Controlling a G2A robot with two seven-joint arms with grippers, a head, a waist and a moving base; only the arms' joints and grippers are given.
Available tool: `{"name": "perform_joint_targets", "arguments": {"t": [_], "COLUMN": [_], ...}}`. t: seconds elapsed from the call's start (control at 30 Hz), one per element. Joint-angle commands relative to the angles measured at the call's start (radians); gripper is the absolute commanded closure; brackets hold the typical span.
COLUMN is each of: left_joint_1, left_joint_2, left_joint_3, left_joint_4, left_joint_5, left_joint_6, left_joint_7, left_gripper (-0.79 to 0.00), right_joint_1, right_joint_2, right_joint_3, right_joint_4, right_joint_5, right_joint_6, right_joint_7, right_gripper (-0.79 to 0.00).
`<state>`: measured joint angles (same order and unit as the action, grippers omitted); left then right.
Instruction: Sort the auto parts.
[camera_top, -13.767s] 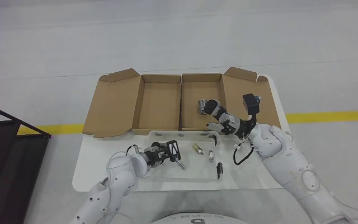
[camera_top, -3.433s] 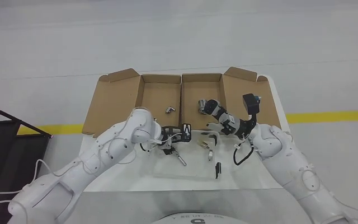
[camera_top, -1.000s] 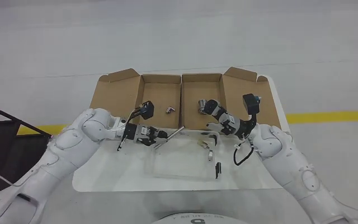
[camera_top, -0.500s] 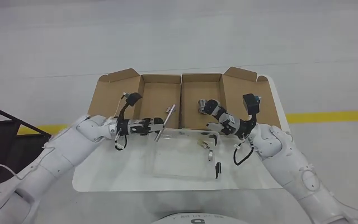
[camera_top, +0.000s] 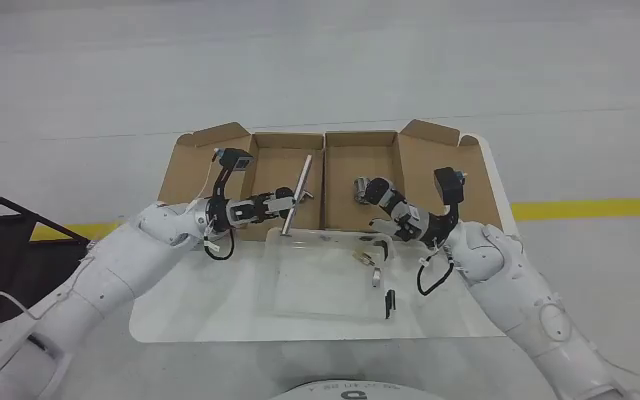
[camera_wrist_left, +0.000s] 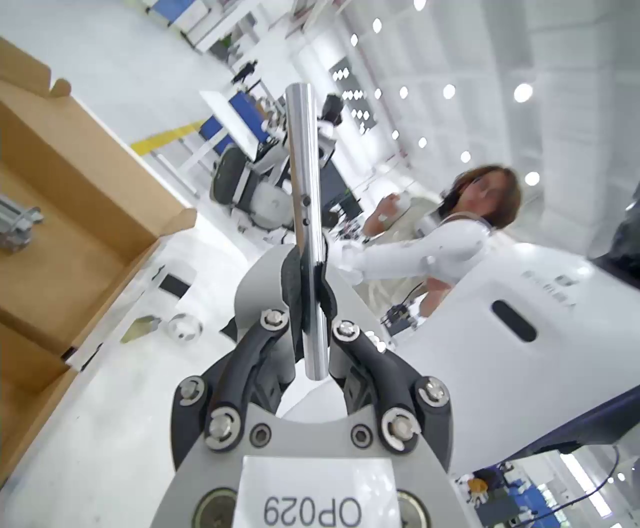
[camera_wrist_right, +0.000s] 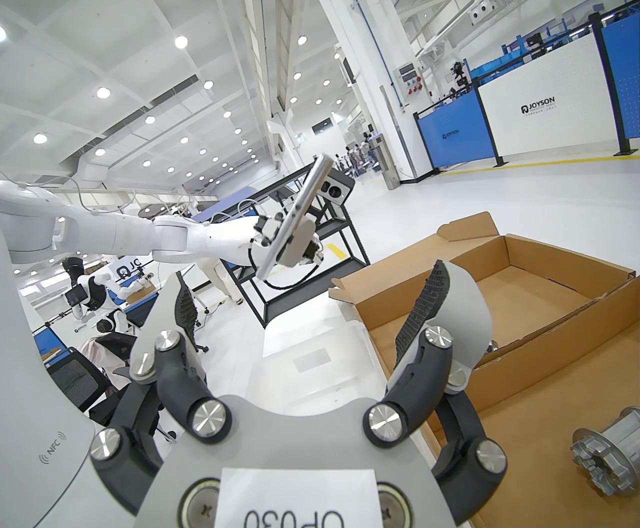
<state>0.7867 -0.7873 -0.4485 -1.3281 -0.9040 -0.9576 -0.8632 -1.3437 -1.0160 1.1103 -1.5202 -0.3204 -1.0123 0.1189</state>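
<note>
The left gripper (camera_wrist_left: 306, 280) is clenched on a shiny metal rod (camera_wrist_left: 301, 190). Its pads press the rod from both sides, the long end stands far out past the fingertips, and a short end reaches back toward the palm. Seen from above, the rod is held in the air over the left cardboard box (camera_top: 270, 180), near the wall that this box shares with the right cardboard box (camera_top: 345, 215). The right gripper (camera_wrist_right: 310, 280) has its fingers spread wide with nothing between them. It hangs over the front part of the right cardboard box, and a toothed metal hub (camera_wrist_right: 604, 451) lies on the box floor just beside one finger, apart from it. Nearer to the robot than both grippers, a clear tray (camera_top: 300, 300) rests on the white table (camera_top: 190, 300). A few small parts (camera_top: 366, 258) lie in the tray, just beside the right gripper.
</note>
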Motion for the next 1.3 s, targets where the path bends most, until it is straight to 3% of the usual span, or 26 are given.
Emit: {"name": "perform_joint_targets", "arguments": {"t": [0.0, 0.2, 0.33, 0.43, 0.53, 0.63, 0.7, 0.9, 1.1, 1.17, 1.27], "left_joint_1": [0.0, 0.026, 0.056, 0.077, 0.116, 0.166, 0.184, 0.203, 0.222, 0.22, 0.242], "left_joint_2": [0.0, -0.005, -0.008, -0.012, -0.024, -0.055, -0.084, -0.147, -0.183, -0.189, -0.203], "left_joint_3": [0.0, -0.01, -0.039, -0.092, -0.183, -0.283, -0.327, -0.377, -0.444, -0.502, -0.587], "left_joint_4": [0.0, -0.031, -0.049, -0.061, -0.046, 0.015, 0.061, 0.093, 0.113, 0.162, 0.169], "left_joint_5": [0.005, -0.021, -0.236, -0.43, -0.649, -0.863, -0.927, -0.894, -0.84, -0.757, -0.564], "left_joint_6": [-0.001, 0.03, 0.083, 0.206, 0.385, 0.597, 0.673, 0.673, 0.673, 0.666, 0.518], "left_joint_7": [0.001, 0.029, -0.083, -0.206, -0.385, -0.596, -0.673, -0.673, -0.673, -0.666, -0.518], "left_gripper": [0.0, 0.0, 0.0, 0.0, 0.0, 0.0, 0.0, 0.0, 0.0, 0.0, 0.0], "right_joint_1": [0.0, 0.0, 0.0, 0.0, 0.0, 0.0, 0.0, 0.0, 0.0, 0.0, 0.0], "right_joint_2": [0.0, 0.0, 0.0, 0.0, 0.0, 0.0, 0.0, 0.0, 0.0, 0.0, 0.0], "right_joint_3": [0.0, 0.0, 0.0, 0.0, 0.0, 0.0, 0.0, 0.0, 0.0, 0.0, 0.0], "right_joint_4": [0.0, 0.0, 0.0, 0.0, 0.0, 0.0, 0.0, 0.0, 0.0, 0.0, 0.0], "right_joint_5": [0.0, 0.0, 0.0, 0.0, 0.0, 0.0, 0.0, 0.0, 0.0, 0.0, 0.0], "right_joint_6": [0.0, 0.0, 0.0, 0.0, 0.0, 0.0, 0.0, 0.0, 0.0, 0.0, 0.0], "right_joint_7": [0.0, 0.0, 0.0, 0.0, 0.0, 0.0, 0.0, 0.0, 0.0, 0.0, 0.0], "right_gripper": [-0.785, -0.785, -0.785, -0.785, -0.785, -0.785, -0.785, -0.785, -0.785, -0.785, -0.785]}}
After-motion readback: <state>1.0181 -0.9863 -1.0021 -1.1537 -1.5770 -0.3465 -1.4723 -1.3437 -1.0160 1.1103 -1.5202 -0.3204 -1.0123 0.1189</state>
